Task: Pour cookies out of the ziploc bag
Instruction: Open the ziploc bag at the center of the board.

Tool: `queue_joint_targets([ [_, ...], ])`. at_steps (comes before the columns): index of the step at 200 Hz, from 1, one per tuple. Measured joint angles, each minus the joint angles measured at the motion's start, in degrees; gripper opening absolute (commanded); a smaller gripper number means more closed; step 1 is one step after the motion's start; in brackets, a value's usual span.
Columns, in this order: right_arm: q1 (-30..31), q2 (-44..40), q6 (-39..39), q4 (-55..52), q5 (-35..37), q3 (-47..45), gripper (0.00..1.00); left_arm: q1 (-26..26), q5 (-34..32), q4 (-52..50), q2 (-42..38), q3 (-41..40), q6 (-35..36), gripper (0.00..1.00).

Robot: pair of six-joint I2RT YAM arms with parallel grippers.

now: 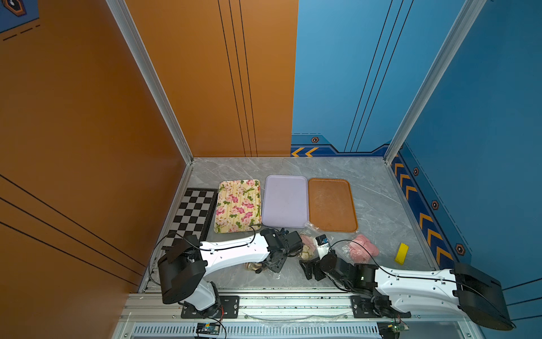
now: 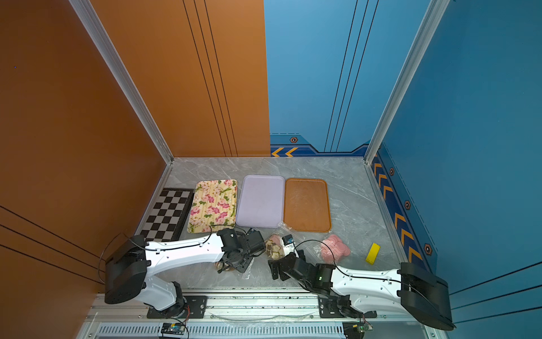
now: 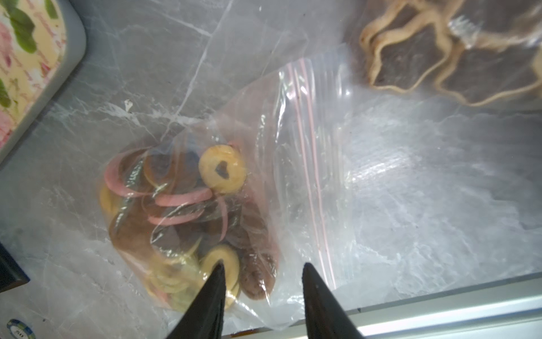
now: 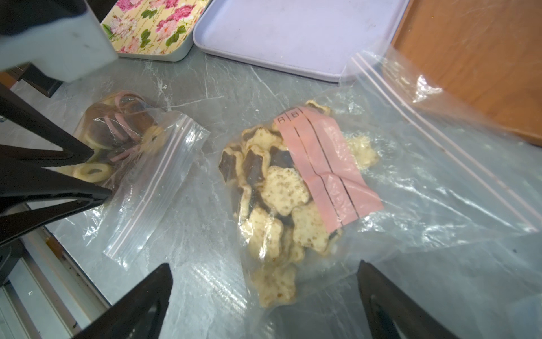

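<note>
Left wrist view: cookies (image 3: pixel 181 205) sit bunched in the ziploc bag (image 3: pixel 293 205), lower centre, on the bench (image 3: pixel 102 97), the left end effector (image 3: pixel 262 268) half-open astride them, gripping nothing. Closing there may crush cookies; the right end effector (image 4: pixel 264 265) hangs wide open, empty.

A grey marbled tabletop (image 1: pixel 366 187) carries three trays in a row toward the back. A floral tray (image 1: pixel 239 205) is on the left, a lilac tray (image 1: pixel 285 201) in the middle and a brown tray (image 1: pixel 332 204) on the right. The lilac and brown ones lie just beside each other, and the floral one sits slightly apart. A chessboard (image 1: pixel 192 214) lies just left of the floral tray, against the orange wall (image 1: pixel 88 117). A yellow block (image 1: pixel 401 253) lies near the blue wall (image 1: pixel 484 117), well apart from the brown tray. The left wrist view shows a round chip (image 3: pixel 18 330) on the tabletop. An aluminium rail (image 1: pixel 293 302) runs along the front edge.
</note>
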Motion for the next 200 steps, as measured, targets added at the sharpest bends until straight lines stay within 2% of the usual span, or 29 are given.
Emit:
queue_joint_targets([
  [96,0.0,0.09,0.0,-0.07,0.02,0.7,1.0,1.62,1.73,3.8,2.54,-1.05,0.94,0.28],
  [125,0.0,0.07,0.0,-0.11,0.02,0.74,1.0,1.86,1.9,4.28,3.28,-1.09,1.14,0.18],
  [155,0.0,0.04,-0.04,-0.2,0.02,0.74,1.0,1.92,2.14,4.5,3.26,-1.14,0.72,0.0],
  [200,0.0,0.04,-0.04,-0.26,0.02,0.79,1.0,1.97,2.14,4.59,2.34,-1.99,0.83,0.0],
])
